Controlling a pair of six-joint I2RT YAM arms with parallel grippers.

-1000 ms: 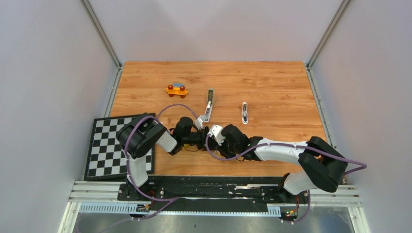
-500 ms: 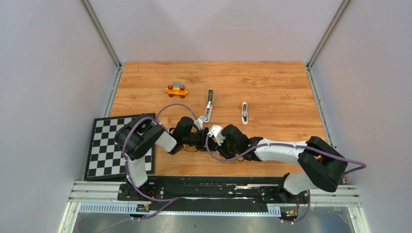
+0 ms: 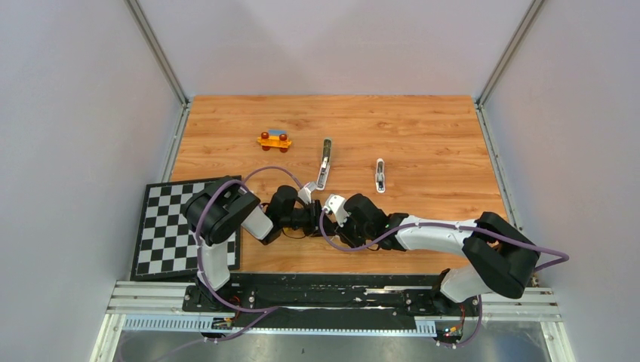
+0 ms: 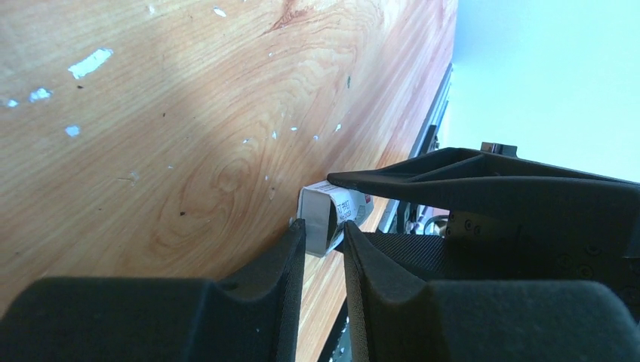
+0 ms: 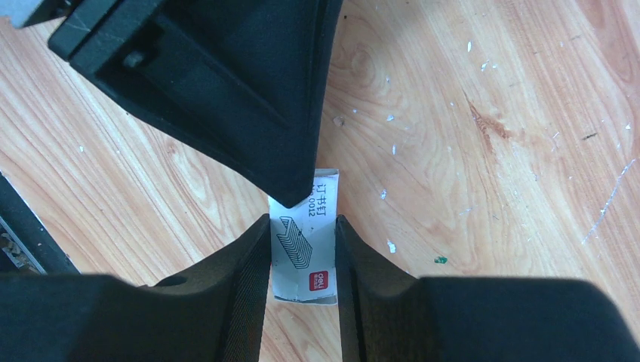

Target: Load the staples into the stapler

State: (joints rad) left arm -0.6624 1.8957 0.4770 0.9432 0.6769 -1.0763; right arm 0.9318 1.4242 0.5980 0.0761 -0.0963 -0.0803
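Right hand point(image 5: 302, 226) clenches the small white box point(image 5: 306, 260) low on the counter point(image 3: 423, 136). Left hand point(image 4: 323, 230) straddles the box's end, grip unclear. The stapler point(image 3: 324, 162) lies at twelve o'clock, just beyond both hands.

Bright even light, blurred near hands

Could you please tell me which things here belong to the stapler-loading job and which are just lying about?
For the job: staple box, gripped by the right tool; left tool at the box's open end; stapler.

Lying about: toy car; checkerboard; small silver item, too small to identify.
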